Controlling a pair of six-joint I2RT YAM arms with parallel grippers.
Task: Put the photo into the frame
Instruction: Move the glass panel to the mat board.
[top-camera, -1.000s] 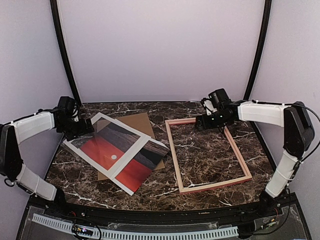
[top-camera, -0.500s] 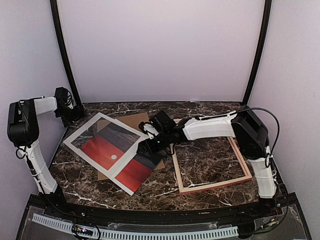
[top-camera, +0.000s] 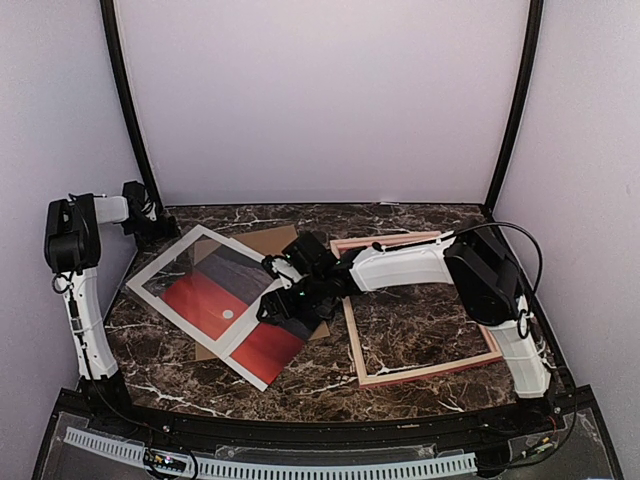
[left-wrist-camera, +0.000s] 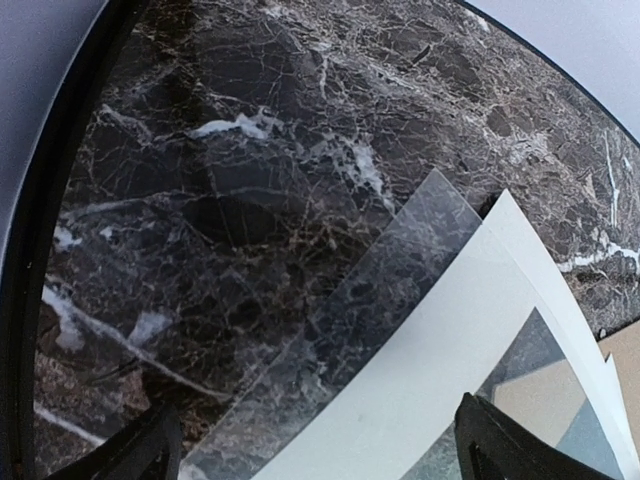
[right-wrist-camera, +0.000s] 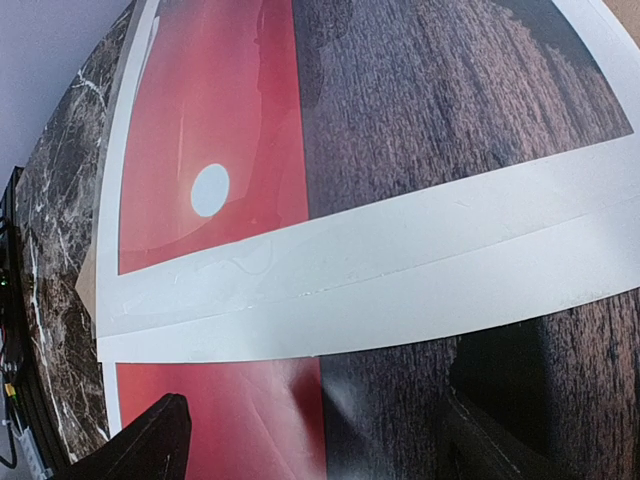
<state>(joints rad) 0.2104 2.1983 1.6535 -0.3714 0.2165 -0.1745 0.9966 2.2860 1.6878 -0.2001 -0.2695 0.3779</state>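
One photo: red sunset, small white sun, dark water, wide white border. It lies flat and askew on the left half of the table, well apart from the frame. The right wrist view shows its red field and sun close below that camera.

Second print, same red and dark colours, white border. It overlaps the photo along the photo's near-right edge; which sheet lies on top cannot be told. In the right wrist view it runs below the doubled white band.

Clear sheet: one corner juts past the photo's white far-left corner onto the dark marble.

Brown cardboard board: under both prints, showing beyond their far edge.

Frame: thin pink-wood rails, flat on the right half of the table, with marble visible inside it.

Right pincer: the arm reaches leftward across the frame's far-left corner. Its fingers are spread wide over the seam of the two prints, with nothing between them. Whether the tips touch the paper cannot be told.

Left pincer: at the table's far-left corner, just beside the photo's far corner. Its fingers are spread wide with nothing gripped, above the marble and the clear sheet's corner.
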